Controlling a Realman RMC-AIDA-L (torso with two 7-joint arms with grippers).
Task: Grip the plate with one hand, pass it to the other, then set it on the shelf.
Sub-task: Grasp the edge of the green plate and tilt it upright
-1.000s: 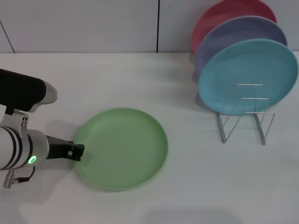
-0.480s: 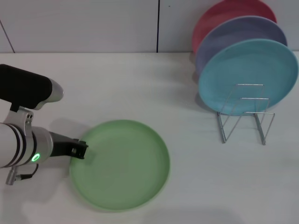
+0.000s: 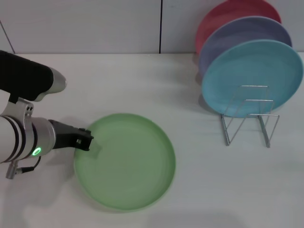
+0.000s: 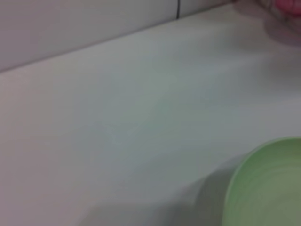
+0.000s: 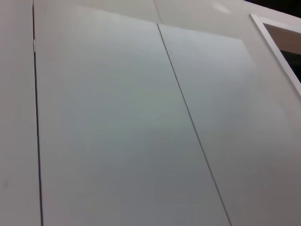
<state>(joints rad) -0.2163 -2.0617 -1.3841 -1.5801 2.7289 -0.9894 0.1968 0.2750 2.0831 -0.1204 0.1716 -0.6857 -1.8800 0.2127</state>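
Note:
The light green plate (image 3: 124,161) is at the front left of the white table, held by its left rim and raised slightly above the surface. My left gripper (image 3: 85,138), black on a silver arm with a green light, is shut on that rim. Part of the plate's rim also shows in the left wrist view (image 4: 268,188). The wire shelf (image 3: 247,118) stands at the right, well away from the plate. My right gripper is out of view; the right wrist view shows only wall panels.
A sky-blue plate (image 3: 251,78), a lavender plate (image 3: 247,35) and a red plate (image 3: 232,12) stand on edge in the back of the shelf; its front loops hold nothing. Bare table (image 3: 190,190) lies between the green plate and the shelf.
My left gripper has moved a little right and away from me with the green plate's rim in it. The plate has come off the table and shifted slightly right.

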